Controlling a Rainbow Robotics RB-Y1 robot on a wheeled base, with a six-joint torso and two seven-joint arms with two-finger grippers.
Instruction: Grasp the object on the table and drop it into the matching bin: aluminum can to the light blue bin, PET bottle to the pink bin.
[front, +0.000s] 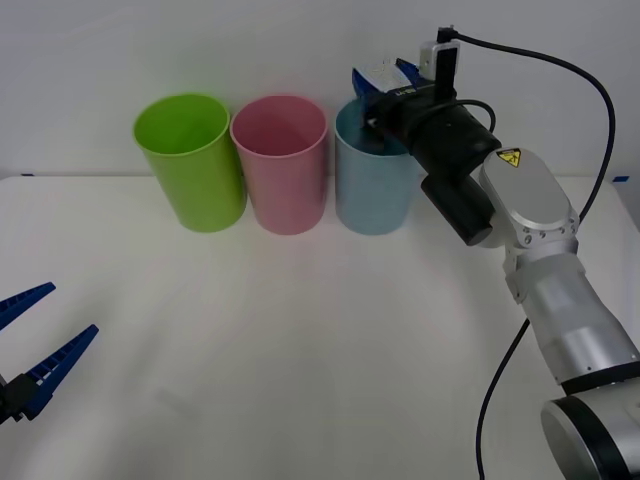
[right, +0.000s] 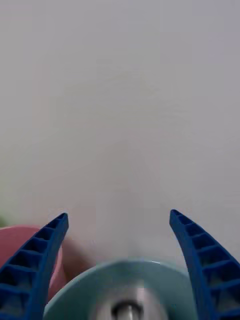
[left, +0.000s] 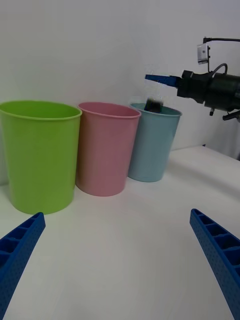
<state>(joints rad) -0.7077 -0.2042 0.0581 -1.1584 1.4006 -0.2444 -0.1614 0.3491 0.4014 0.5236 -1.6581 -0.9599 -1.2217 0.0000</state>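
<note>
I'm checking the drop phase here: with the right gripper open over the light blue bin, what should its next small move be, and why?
Probably lift the right gripper straight up and back from the light blue bin. Its fingers are spread, and the can sits at the bin's mouth, apparently released and dropping in. The left gripper waits open at the table's near-left edge.
</note>
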